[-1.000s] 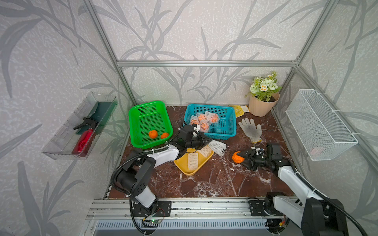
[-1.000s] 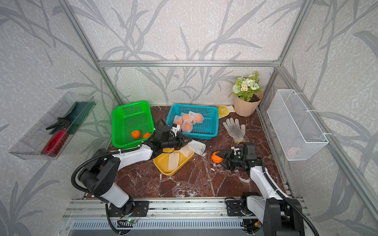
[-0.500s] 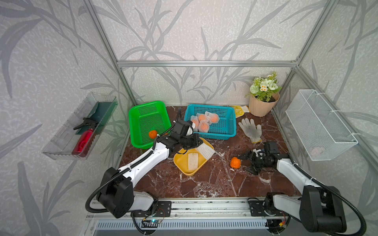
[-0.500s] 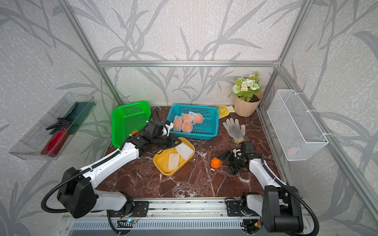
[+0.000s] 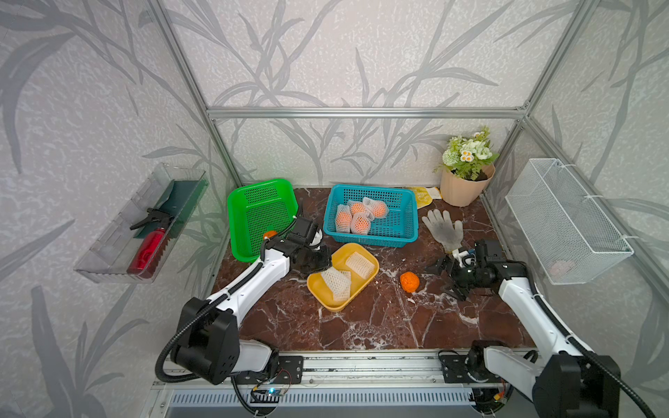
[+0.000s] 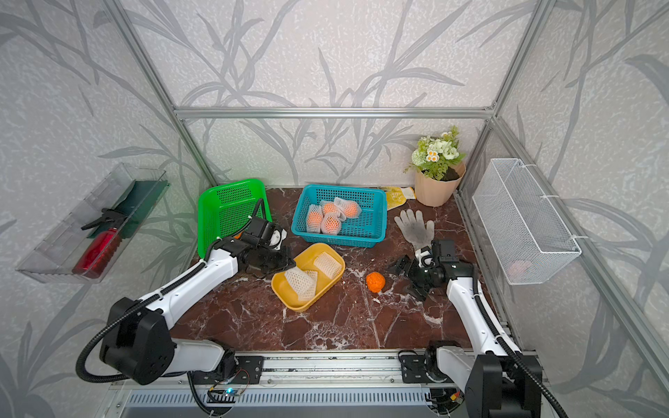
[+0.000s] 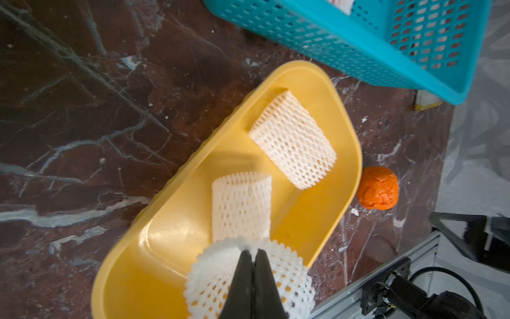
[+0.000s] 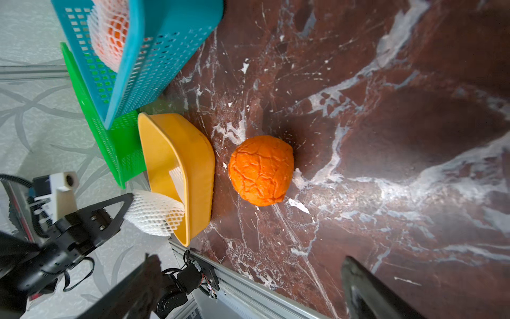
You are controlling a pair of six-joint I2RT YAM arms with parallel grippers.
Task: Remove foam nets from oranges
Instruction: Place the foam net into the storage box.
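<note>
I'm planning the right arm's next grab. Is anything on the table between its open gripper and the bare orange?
Nothing visible does. The right gripper stands open facing the bare orange, with only bare marble table between them. The yellow tray lies beyond the orange, and the glove is off to the side of that path.

I work in a robot test booth rather than a lived-in room. An aluminium frame (image 5: 362, 113) boxes me in, its wall panels (image 5: 325, 54) are papered with a grey leaf pattern, and I am bolted to a metal rail (image 5: 362, 369) along the front edge of a brown marble-look tabletop (image 5: 380, 325). The only homely touches are a potted plant (image 5: 465, 188) in the back corner, and a white wire basket (image 5: 564, 220) and a clear tray (image 5: 119, 246) hung on the side walls.
</note>
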